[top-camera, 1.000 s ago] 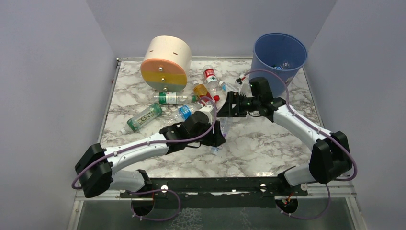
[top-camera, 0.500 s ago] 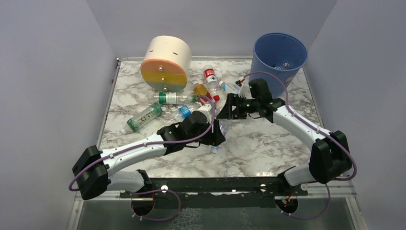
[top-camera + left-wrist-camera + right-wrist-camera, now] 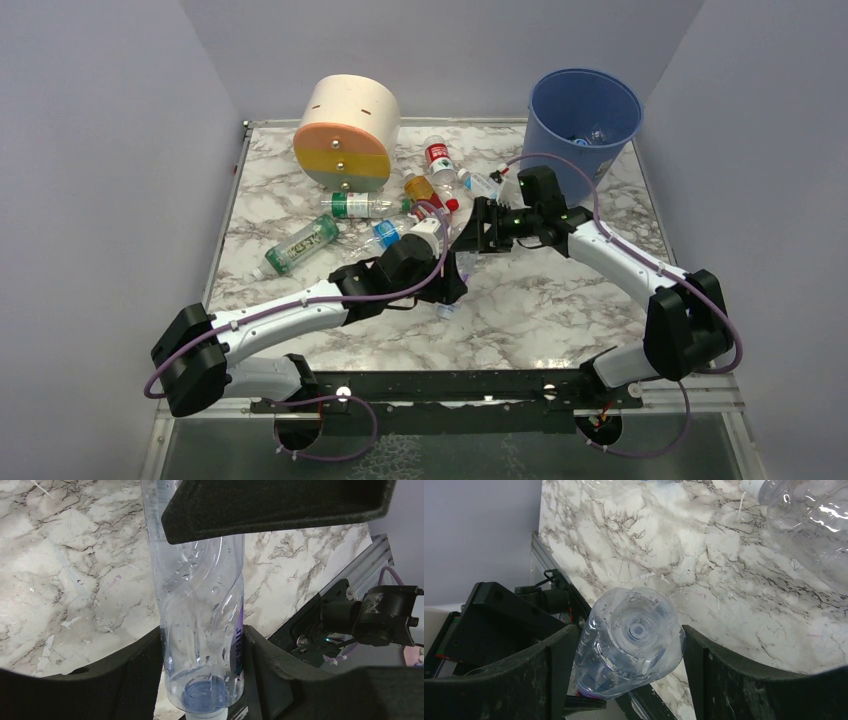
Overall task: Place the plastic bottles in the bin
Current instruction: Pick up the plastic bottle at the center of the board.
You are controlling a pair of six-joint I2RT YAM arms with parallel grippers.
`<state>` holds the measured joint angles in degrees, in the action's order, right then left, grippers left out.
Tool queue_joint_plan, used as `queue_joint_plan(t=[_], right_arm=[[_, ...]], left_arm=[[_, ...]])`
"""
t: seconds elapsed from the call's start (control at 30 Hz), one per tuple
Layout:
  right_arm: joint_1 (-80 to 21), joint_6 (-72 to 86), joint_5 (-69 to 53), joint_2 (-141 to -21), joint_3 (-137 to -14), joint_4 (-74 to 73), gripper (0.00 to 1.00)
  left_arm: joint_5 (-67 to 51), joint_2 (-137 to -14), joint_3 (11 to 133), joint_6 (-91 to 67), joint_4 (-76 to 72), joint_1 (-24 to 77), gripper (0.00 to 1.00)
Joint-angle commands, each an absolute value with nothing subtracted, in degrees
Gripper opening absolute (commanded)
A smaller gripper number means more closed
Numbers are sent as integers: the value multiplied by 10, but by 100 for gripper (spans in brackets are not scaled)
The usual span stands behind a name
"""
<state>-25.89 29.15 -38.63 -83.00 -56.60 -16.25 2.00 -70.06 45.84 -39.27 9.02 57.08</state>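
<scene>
Bottle in hand on my left side: the left tool (image 3: 450, 288) is closed on a clear bottle (image 3: 200, 605), its two fingers (image 3: 140, 670) pressed against the sides just above the blue cap. The cap end points toward the near edge of the marble surface (image 3: 570, 300) and the base points away toward the right arm. On the overhead camera the bottle seems to be held off the surface rather than lying on it, though I can't be sure.

The right tool (image 3: 472, 232) has its fingers (image 3: 544, 680) standing on either side of that same bottle's base, which faces its wrist camera end-on. The base fills the gap between them. I cannot tell whether they are clamping it or only touching it.

Well apart, at the far right corner, the blue bin (image 3: 555, 105) stands upright, with what looks like a bottle or two at its bottom.

The other bottles lie loose between the arms and the far edge:
- two with green labels (image 3: 300, 245) (image 3: 360, 205)
- one with a blue label (image 3: 385, 235)
- an orange-tinted one (image 3: 425, 190)
- one with a red label (image 3: 438, 155)
- a clear one (image 3: 482, 183) just beyond the right tool

Behind them, a cream, orange and yellow cylinder (image 3: 345, 130) lies on its side.
</scene>
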Motion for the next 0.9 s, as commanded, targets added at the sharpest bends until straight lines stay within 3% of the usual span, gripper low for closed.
queue_joint_plan(t=[0.0, 0.27, 0.57, 0.8, 0.87], right_arm=[[-263, 307, -420, -833, -554, -140, 76], [-263, 318, -434, -837, -541, -119, 69], [-263, 322, -427, -836, -536, -111, 62], [-263, 321, -424, -836, -534, -110, 62], [-263, 321, -421, -836, -534, -110, 62]], left_arm=[[49, -699, 447, -382, 61, 571, 57], [39, -716, 438, -381, 32, 571, 59], [28, -721, 439, -380, 33, 572, 75], [27, -714, 434, -377, 29, 571, 80], [28, -711, 433, -376, 30, 571, 91]])
